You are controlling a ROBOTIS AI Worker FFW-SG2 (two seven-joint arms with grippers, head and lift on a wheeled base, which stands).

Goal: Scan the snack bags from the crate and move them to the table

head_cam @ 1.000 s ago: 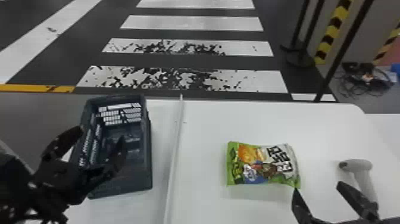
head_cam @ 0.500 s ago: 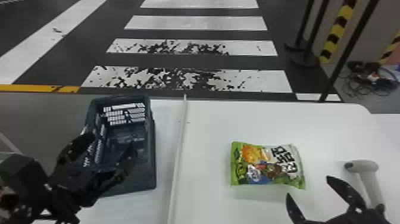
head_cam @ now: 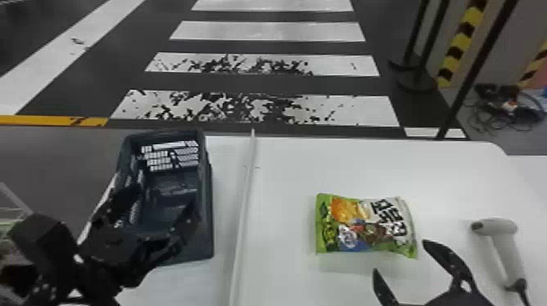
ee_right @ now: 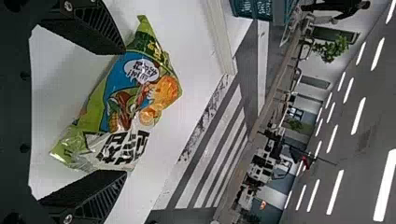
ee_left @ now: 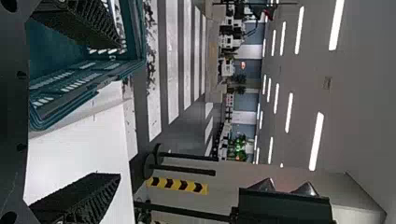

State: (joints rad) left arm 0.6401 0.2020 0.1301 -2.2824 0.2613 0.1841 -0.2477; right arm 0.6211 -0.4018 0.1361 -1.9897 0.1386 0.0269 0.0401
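Observation:
The green and white snack bag (head_cam: pixel 366 226) lies flat on the white table (head_cam: pixel 285 171), right of the divider strip. My right gripper (head_cam: pixel 401 258) is open just in front of the bag, nearer the table's front edge. In the right wrist view the snack bag (ee_right: pixel 126 98) shows beyond the open right gripper (ee_right: pixel 125 112), untouched. My left gripper (head_cam: pixel 160 207) stands open over the near part of the dark blue crate (head_cam: pixel 206 211). From the left wrist, the left gripper (ee_left: pixel 119 112) has nothing between its fingers, with the crate's rim (ee_left: pixel 88 93) beside them.
A white handheld scanner (head_cam: pixel 502 248) lies right of the bag, close to my right gripper. The raised white strip (head_cam: pixel 243 203) runs front to back between crate and bag. Black posts (head_cam: pixel 476 69) stand beyond the table's far right.
My left gripper has shifted slightly to the right, over the crate. My right gripper has moved left, away from the scanner. The bag has kept its place.

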